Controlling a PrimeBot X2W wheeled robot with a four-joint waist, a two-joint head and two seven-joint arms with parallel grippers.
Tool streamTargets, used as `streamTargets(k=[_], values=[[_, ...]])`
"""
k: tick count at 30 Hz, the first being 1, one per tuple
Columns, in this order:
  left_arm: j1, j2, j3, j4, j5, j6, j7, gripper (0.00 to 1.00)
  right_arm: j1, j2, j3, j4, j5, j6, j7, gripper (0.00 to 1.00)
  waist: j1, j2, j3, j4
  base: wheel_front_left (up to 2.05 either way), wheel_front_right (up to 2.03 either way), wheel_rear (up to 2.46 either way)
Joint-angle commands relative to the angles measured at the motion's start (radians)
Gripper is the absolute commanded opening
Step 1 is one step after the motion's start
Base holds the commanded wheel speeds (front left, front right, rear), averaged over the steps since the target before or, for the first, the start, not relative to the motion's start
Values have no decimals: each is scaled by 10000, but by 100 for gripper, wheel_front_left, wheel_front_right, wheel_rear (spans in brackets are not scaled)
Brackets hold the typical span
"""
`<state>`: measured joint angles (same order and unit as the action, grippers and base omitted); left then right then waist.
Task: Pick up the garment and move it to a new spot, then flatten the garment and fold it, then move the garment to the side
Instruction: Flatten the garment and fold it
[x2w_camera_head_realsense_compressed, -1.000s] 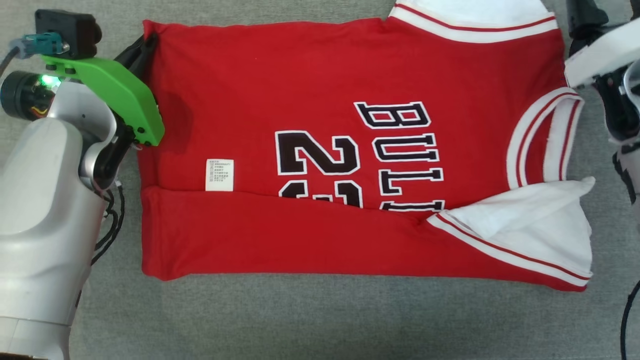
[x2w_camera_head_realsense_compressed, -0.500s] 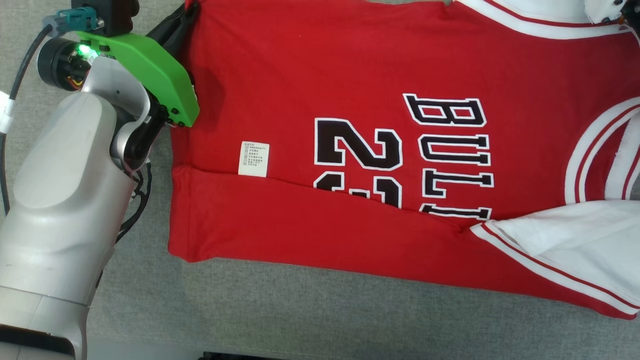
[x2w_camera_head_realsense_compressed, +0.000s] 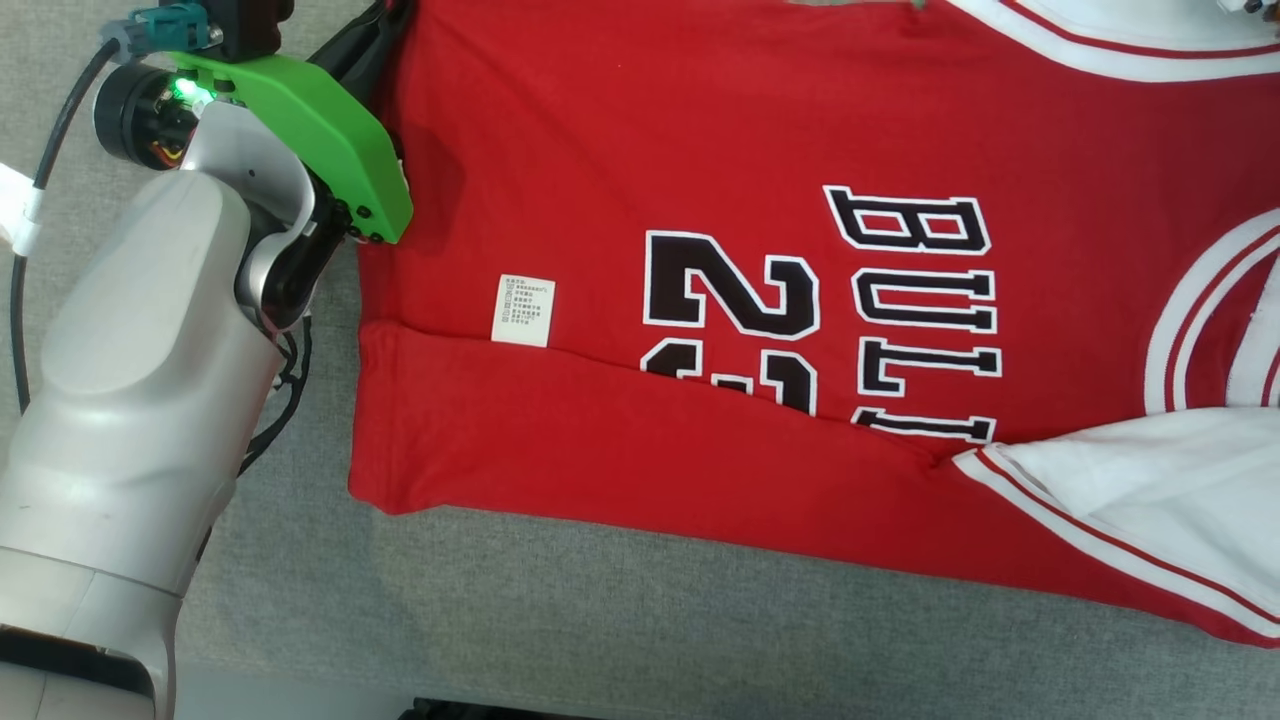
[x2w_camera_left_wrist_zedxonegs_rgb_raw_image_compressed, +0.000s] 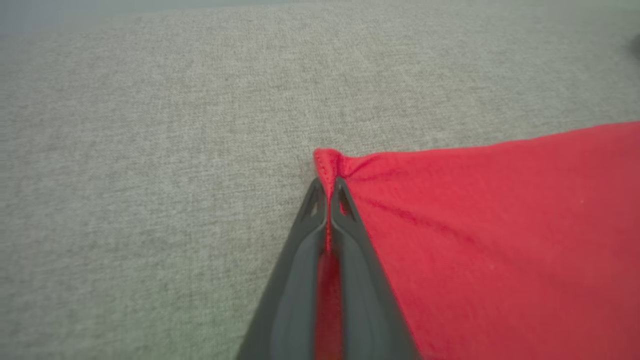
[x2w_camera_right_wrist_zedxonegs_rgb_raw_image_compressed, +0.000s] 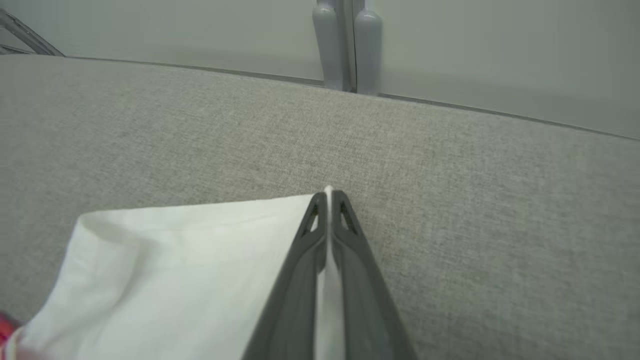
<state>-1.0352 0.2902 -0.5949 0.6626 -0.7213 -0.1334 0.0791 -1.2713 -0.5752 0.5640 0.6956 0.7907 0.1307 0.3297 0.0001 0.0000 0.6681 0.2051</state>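
Right hand (x2w_camera_right_wrist_zedxonegs_rgb_raw_image_compressed: 327, 192) has closed on the garment (x2w_camera_head_realsense_compressed: 650, 150); left hand (x2w_camera_left_wrist_zedxonegs_rgb_raw_image_compressed: 327, 182) pinches its hem.

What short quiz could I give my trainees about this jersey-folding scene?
1. True or false: the left gripper is shut on a red corner of the jersey.
2. What does the right gripper pinch? A) white fabric B) the care label C) the black lettering
3. Fill in: the jersey's near long edge lies ____ over part of the number.
Key: 1 true; 2 A; 3 folded.

Matt cloth garment (x2w_camera_head_realsense_compressed: 620, 480), coarse woven surface (x2w_camera_head_realsense_compressed: 600, 620)
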Motion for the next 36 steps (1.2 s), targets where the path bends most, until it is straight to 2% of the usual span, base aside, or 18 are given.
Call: streamTargets(k=[1, 10, 18, 24, 29, 36], values=[[-76, 193, -9, 188, -39, 45, -69, 0, 165, -107, 56, -130, 143, 0, -267, 0, -1, 0, -128, -74, 0, 0, 0], [77, 651, -14, 216, -116, 55, -346, 0, 1300, -700, 398, -1440, 1153, 0, -2167, 0, -1, 0, -969, -639, 0, 0, 0], [1176, 1256, 49, -622, -205, 435, -358, 0, 3250, -1180, 419, -3197, 1965, 0, -3508, 0, -1, 0, -1792, -1254, 0, 0, 0], [2748, 1944, 207, -1949, -355, 1031, -465, 0, 5325, -1183, 297, -4409, 2300, 0, -4473, 0, -1, 0, -2355, -1732, 0, 0, 0], [4280, 2481, 412, -3416, -546, 1772, -530, 0, 7131, -1045, -20, -5176, 2593, 1, -5167, 0, -1, 0, -2662, -1986, 0, 0, 0], [6122, 3011, 602, -5120, -854, 2656, -383, 0, 9271, -696, -617, -5919, 2703, 1, -5610, 0, -1, 0, -2983, -2201, 0, 0, 0]])
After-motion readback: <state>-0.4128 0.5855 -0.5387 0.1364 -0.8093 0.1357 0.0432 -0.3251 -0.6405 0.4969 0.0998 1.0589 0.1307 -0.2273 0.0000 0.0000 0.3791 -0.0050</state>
